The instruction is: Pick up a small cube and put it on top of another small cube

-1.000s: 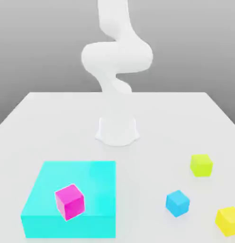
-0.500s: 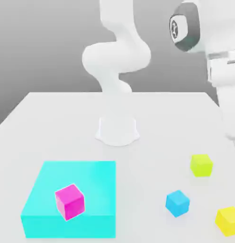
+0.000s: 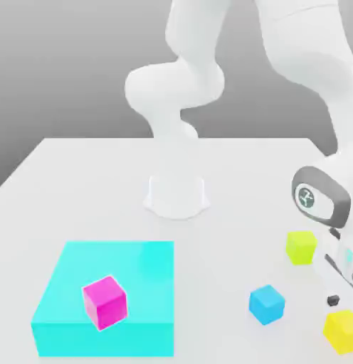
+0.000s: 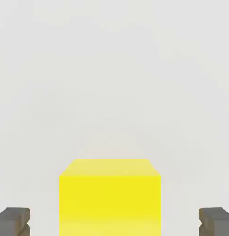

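A yellow cube (image 3: 343, 330) lies on the white table near the front edge, at the exterior view's right. My gripper (image 3: 346, 306) hangs just above it, open. In the hand view the yellow cube (image 4: 110, 198) sits between the two dark fingertips (image 4: 13, 221) with wide gaps on both sides, and the gripper (image 4: 114, 222) touches nothing. A lime cube (image 3: 302, 247) rests a little behind the gripper. A blue cube (image 3: 267, 304) lies toward the exterior view's left of the yellow one.
A large flat cyan block (image 3: 137, 274) sits at the front on the exterior view's left, with a magenta cube (image 3: 104, 302) on top of it. The arm's white base (image 3: 176, 195) stands mid-table. Its forearm (image 3: 318, 199) leans over the lime cube.
The arm has swung down from high above at the exterior view's right, bringing the gripper low over the yellow cube. No cube has moved.
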